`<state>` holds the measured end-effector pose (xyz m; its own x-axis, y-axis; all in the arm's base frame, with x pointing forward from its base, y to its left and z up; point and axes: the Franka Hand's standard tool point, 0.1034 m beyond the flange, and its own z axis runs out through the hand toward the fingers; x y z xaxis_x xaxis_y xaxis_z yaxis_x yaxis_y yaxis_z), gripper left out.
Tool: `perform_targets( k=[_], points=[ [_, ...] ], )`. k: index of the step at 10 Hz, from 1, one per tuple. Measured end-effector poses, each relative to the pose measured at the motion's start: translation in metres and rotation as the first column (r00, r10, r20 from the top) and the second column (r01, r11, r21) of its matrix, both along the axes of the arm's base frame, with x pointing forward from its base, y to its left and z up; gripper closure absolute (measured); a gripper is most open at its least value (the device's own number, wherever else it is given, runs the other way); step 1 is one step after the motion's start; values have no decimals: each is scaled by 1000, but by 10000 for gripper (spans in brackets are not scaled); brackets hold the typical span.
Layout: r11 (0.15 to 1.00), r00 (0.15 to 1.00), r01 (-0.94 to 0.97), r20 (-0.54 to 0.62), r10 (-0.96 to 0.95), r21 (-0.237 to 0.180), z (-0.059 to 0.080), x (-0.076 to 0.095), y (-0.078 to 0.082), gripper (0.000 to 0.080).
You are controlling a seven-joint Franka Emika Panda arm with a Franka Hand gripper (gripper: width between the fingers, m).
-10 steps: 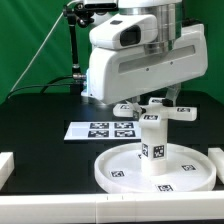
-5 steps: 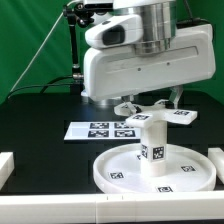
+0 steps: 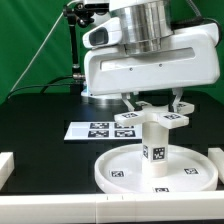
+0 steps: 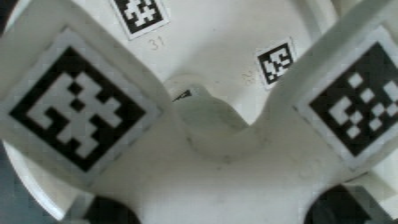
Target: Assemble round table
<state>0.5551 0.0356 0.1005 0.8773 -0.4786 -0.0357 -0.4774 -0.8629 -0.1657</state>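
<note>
The gripper (image 3: pixel 153 106) pinches the small flat white plastic cross-bar foot (image 3: pixel 150 119), which has turned with the wrist over the last second. It now rests on top of the short thick white cylinder leg (image 3: pixel 153 150). That leg stands upright at the centre of the large rimmed white round disc (image 3: pixel 112 172) on the black surface (image 3: pixel 40 120), so the foot is probably being screwed on.

A small "31" beside a tag; otherwise only black-and-white square tags (image 3: pixel 156 153) on the disc (image 3: pixel 118 168), leg (image 3: pixel 155 133), foot (image 3: pixel 132 118) and marker board (image 3: pixel 80 131).

Bright, even light (wrist view blurred).
</note>
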Motion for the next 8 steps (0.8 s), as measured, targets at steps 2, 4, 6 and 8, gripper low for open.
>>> perform_targets(
  k=[2, 4, 6, 8],
  points=[
    [981, 981, 193, -32, -193, 15, 0, 0, 0, 353],
    [938, 938, 345, -49, -344, 19, 0, 2, 1, 353],
    [897, 896, 442, -52, -440, 19, 0, 3, 2, 353],
    [837, 836, 546, -75, -543, 21, 0, 4, 1, 353]
  ],
)
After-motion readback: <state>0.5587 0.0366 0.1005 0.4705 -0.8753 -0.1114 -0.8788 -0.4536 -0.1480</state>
